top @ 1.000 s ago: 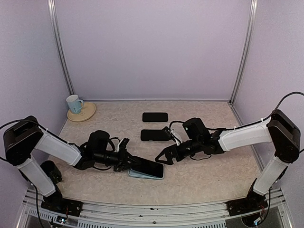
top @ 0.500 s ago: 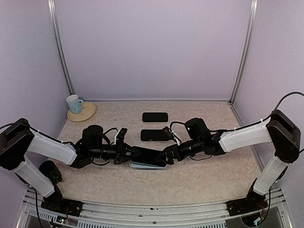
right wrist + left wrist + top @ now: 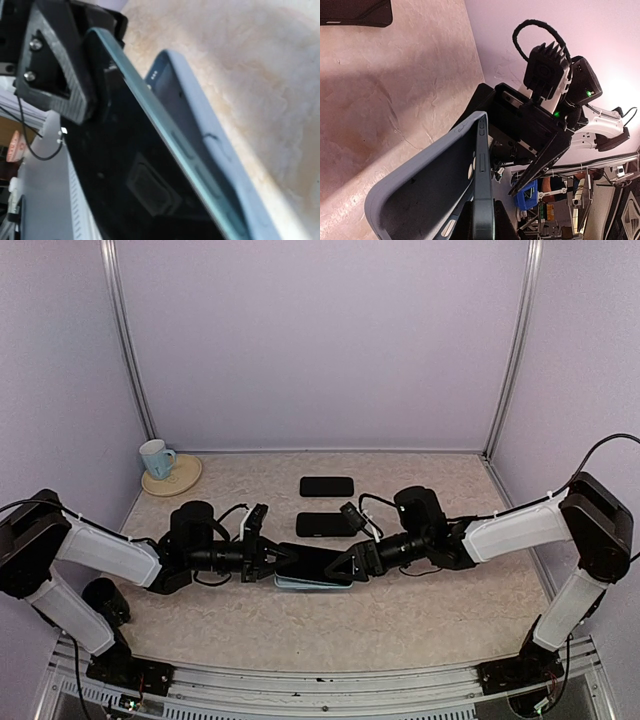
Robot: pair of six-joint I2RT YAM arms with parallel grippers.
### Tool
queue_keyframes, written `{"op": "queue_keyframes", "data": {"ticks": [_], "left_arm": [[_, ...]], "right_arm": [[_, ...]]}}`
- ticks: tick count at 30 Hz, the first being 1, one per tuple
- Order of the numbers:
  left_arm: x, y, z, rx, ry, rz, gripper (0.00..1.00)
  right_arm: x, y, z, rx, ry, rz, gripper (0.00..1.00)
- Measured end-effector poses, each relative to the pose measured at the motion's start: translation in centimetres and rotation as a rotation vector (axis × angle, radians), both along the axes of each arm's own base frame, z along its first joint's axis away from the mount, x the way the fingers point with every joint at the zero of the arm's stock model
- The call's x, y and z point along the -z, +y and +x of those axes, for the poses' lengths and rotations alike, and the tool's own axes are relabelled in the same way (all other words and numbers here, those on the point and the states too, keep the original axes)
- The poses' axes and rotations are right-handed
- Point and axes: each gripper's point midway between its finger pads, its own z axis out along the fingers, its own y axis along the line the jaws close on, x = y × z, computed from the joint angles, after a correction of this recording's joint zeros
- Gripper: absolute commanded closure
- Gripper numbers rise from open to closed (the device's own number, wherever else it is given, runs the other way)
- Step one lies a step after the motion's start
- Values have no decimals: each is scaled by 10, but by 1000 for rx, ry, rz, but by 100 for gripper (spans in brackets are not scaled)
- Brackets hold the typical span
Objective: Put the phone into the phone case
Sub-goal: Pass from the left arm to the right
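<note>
Seen from above, one dark stack is held up off the desk; my left wrist view opens it: phone case bare inside, phone tilted against it. Right pincer gapes around the case's end; left pincer clamps the phone.

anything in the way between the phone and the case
Nothing visible. The phone sits tilted just over the case, and the case's hollow looks bare in the left wrist view. The left gripper is shut on one end of the phone; the right gripper is open at the other end.
</note>
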Motion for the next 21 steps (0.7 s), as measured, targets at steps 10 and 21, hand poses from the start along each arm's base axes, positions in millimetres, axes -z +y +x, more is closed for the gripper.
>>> {"op": "queue_keyframes", "data": {"ticks": [10, 21], "left_arm": [[-7, -2, -2, 17, -16, -24, 100], [-10, -2, -5, 37, -27, -34, 100]], "right_arm": [[-7, 1, -1, -9, 43, 48, 40], [-5, 0, -2, -7, 85, 54, 64]]}}
